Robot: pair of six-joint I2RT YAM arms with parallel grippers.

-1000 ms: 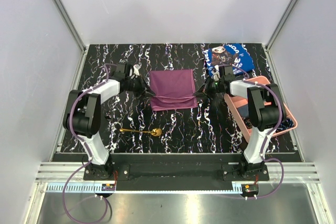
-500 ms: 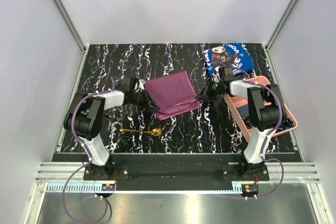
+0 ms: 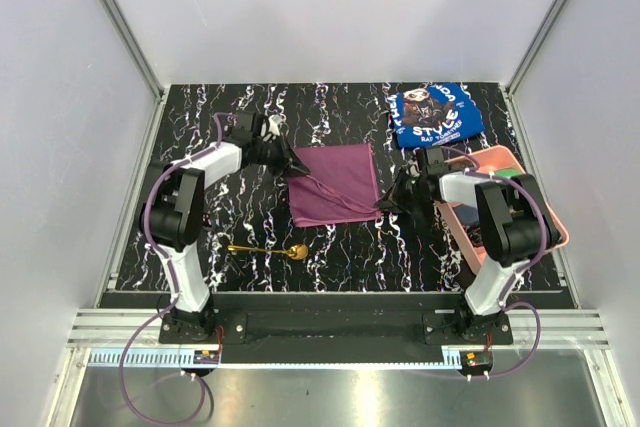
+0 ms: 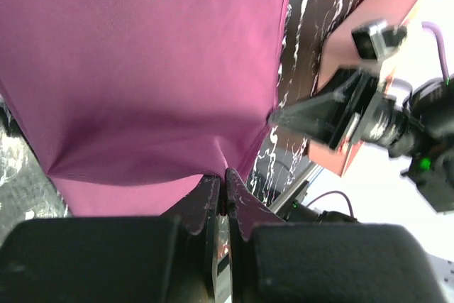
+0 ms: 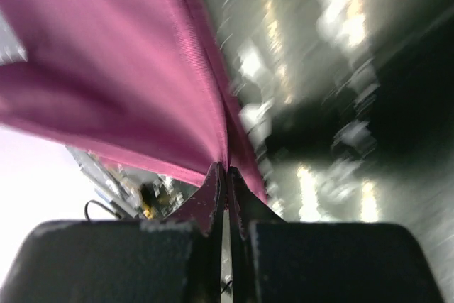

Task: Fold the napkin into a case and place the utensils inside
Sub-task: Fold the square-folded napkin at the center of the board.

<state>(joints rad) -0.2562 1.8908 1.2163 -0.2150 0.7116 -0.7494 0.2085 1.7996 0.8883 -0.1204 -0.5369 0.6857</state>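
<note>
**Both grippers pinched shut on the two ends of one raised edge of the napkin**

Left gripper [image 3: 297, 160]: fingers closed onto the left end of the napkin's raised edge. In the left wrist view the fingertips [image 4: 225, 175] meet with purple cloth [image 4: 156, 69] caught between them and creases fanning out from the pinch.

Right gripper [image 3: 386, 203]: closed onto the near right corner of the same cloth. The right wrist view shows its fingers [image 5: 227, 169] pressed together on a gathered edge of the fabric [image 5: 128, 83]. That view is blurred, so nothing finer can be read from it.

Napkin: at mid-table [image 3: 340, 107] between the two grippers, pulled taut on the diagonal. A fold line runs across it and a second layer shows along the near edge. Whether the middle touches the surface cannot be determined.

Spoon [image 3: 270, 249]: flat on the table nearer the arm bases, left of centre, apart from the napkin and outside its layers.

Pink tray [image 3: 556, 234]: at the right edge. The right arm hides most of its interior; a dark item and a small green patch show, neither identifiable.

Blue printed cloth [image 3: 436, 115]: at the far right, outside the tray.
</note>
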